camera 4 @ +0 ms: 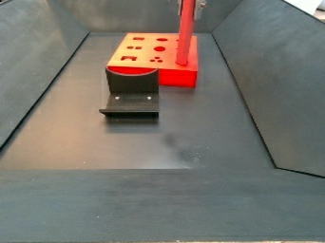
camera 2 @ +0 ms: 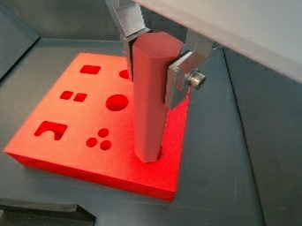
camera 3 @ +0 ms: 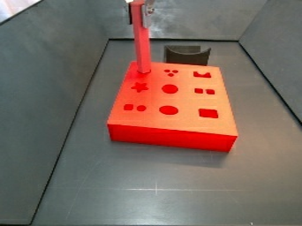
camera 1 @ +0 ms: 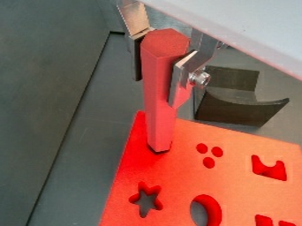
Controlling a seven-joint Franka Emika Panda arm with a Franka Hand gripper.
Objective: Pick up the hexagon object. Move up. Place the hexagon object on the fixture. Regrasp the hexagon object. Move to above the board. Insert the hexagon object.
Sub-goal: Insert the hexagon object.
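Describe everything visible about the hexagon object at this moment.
The hexagon object is a slim red-pink faceted bar with a smooth, plastic look. It stands upright, its upper end clamped between the gripper's silver fingers, and its lower end meets the board at a corner hole. How deep it sits cannot be told.

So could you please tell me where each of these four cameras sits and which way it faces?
Wrist view: looks down along the gripper, which holds the upright hexagon object at the board; fixture beyond.
Wrist view: opposite side of the gripper, fixture at the frame edge.
Side view: high, fixture behind the board.
Side view: facing it, fixture in front.
All share the hexagon object.
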